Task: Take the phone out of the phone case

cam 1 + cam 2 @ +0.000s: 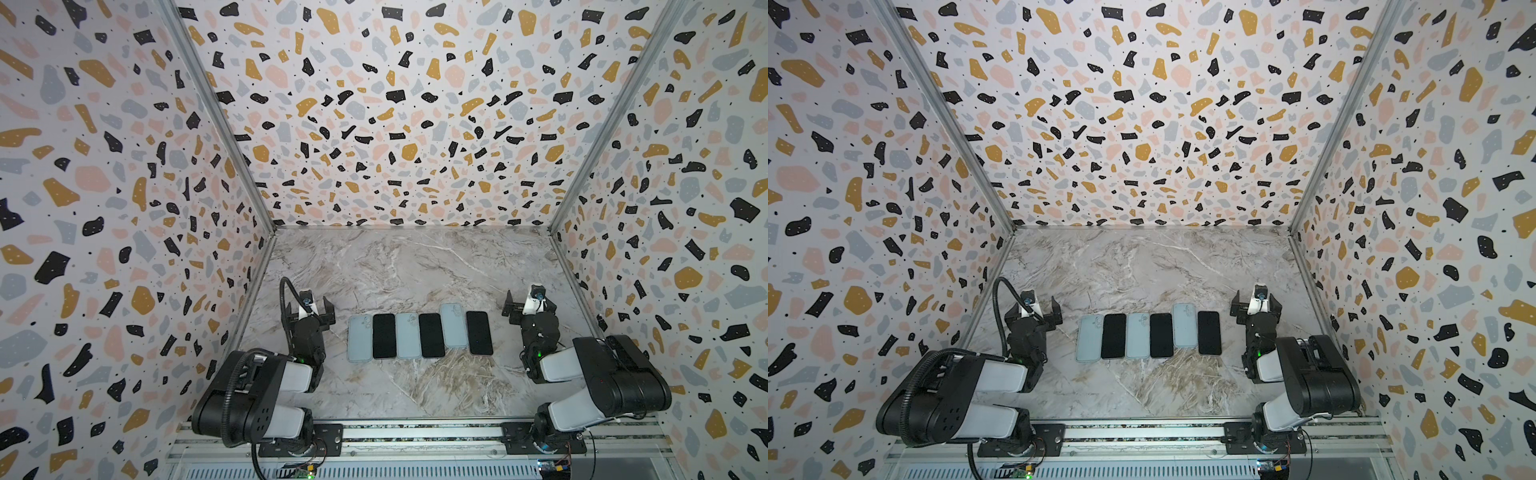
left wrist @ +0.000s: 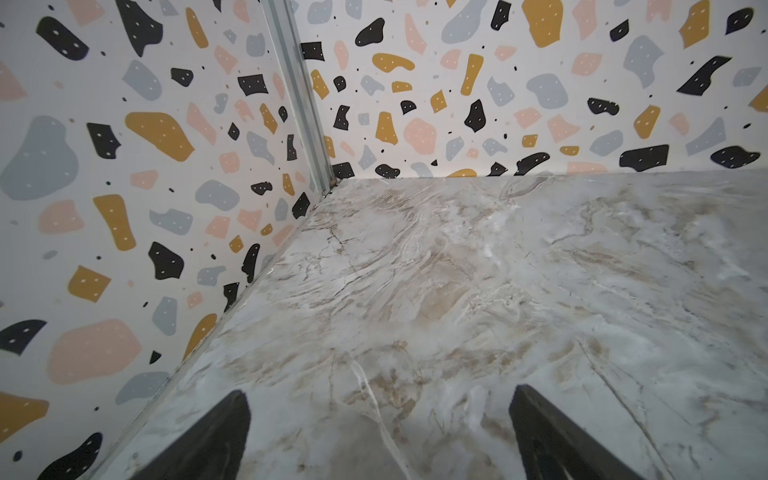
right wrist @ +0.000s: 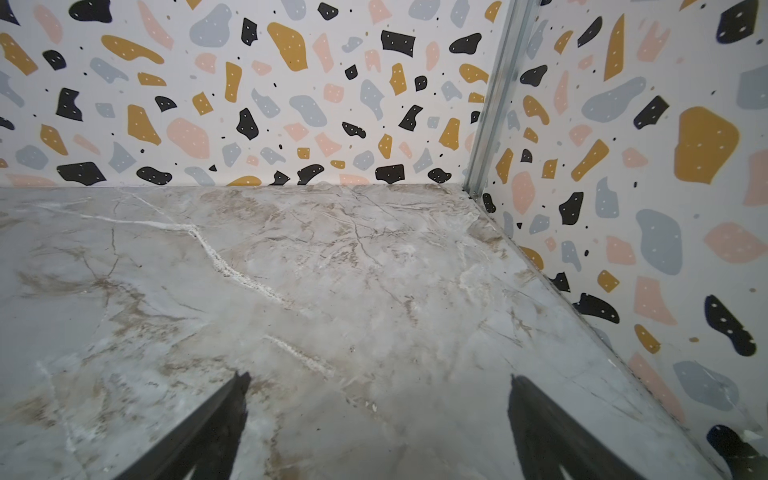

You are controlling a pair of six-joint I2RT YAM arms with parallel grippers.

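Marble table (image 1: 415,266), phone row (image 1: 432,336) centred: your left gripper (image 1: 309,310) (9 o'clock) and right gripper (image 1: 530,305) (3 o'clock) flank it, both released, presumably for two-sided reach.

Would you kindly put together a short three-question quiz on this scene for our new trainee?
1. True or false: the left gripper and the right gripper are both open and empty.
2. How many black phones lie in the row? A: two. B: three. C: five.
3. Fill in: counting from the left in a top view, the blue case set farthest back is the ___ thing in the row.
Key: 1 true; 2 B; 3 fifth.
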